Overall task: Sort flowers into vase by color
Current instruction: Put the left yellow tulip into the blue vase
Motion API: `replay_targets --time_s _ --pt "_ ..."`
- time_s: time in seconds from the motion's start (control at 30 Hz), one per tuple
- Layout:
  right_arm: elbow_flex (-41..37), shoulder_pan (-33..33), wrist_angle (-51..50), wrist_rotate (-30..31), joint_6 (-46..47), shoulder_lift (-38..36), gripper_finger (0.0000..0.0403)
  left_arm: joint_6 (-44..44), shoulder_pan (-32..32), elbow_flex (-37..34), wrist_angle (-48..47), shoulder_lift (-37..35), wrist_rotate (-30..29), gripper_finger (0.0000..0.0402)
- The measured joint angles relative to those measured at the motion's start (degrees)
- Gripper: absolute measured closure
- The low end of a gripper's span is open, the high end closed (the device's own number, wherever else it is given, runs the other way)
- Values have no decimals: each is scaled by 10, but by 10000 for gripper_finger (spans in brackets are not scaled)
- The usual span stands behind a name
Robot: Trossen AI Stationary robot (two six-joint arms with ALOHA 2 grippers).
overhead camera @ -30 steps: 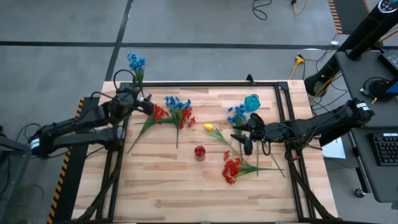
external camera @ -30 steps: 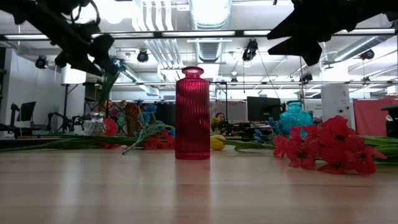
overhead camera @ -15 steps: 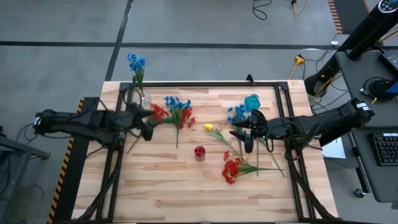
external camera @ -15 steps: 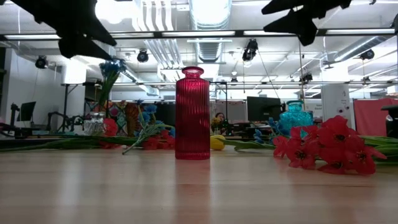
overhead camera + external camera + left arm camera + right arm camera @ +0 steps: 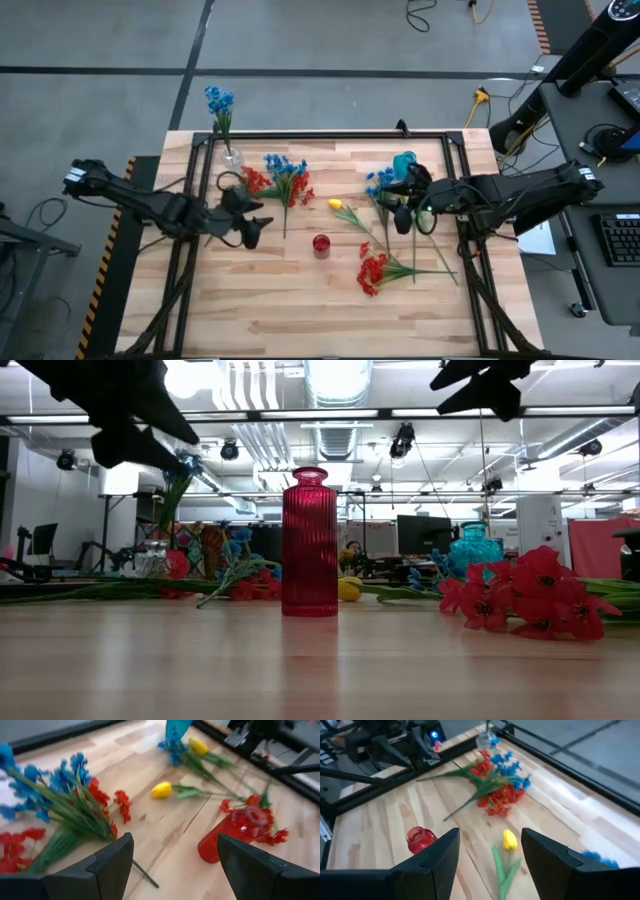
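Note:
A red ribbed vase (image 5: 321, 243) stands upright near the table's middle. A teal vase (image 5: 405, 163) stands at the far right. A clear vase (image 5: 231, 158) at the far left holds a blue sprig (image 5: 218, 100). Mixed blue and red flowers (image 5: 285, 180) lie flat at the far left. A yellow tulip (image 5: 337, 205) lies right of them, red flowers (image 5: 373, 270) lie near right, and blue ones (image 5: 380, 182) lie by the teal vase. My left gripper (image 5: 250, 230) hovers open, left of the red vase (image 5: 235, 832). My right gripper (image 5: 403, 212) hovers open above the stems at right.
A black frame (image 5: 330, 137) runs along the table's far and side edges. The nearest strip of the wooden top (image 5: 300, 310) holds no objects. Cables and equipment stand off the table to the right.
My left gripper has swung from beside the clear vase toward the table's near edge and middle, turning toward the red vase; the blue sprig stays in the clear vase. My right gripper has risen and tipped a little. No flower has moved.

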Motion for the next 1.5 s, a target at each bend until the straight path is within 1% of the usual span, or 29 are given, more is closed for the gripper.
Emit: replay_targets --time_s 0.13,0.33,0.47,0.57,0.7,0.8,1.07,1.2,1.37,1.5 --pt "14 -1 -60 0 43 0 197 -6 0 1 29 45 0 134" --pt "14 -1 -144 0 131 2 197 3 0 44 26 94 0 134" --pt "13 -1 -209 -3 195 23 197 12 -1 77 -8 123 0 134" --pt "13 -1 -233 -14 219 49 197 8 -2 97 -38 144 0 134" --pt "12 -1 -247 -56 221 85 197 -14 -2 119 -66 175 8 134" --pt "12 -1 -263 -76 216 102 197 -34 -3 134 -83 199 21 134" --pt "12 1 -331 -130 239 102 197 -100 -8 139 -93 254 35 134" --pt "12 5 -356 -174 252 97 197 -118 -10 139 -94 274 52 134" --pt "12 36 -360 -227 251 98 197 -140 -28 141 -93 292 67 134" --pt "12 84 -359 -256 253 101 197 -167 -55 141 -93 294 75 134"
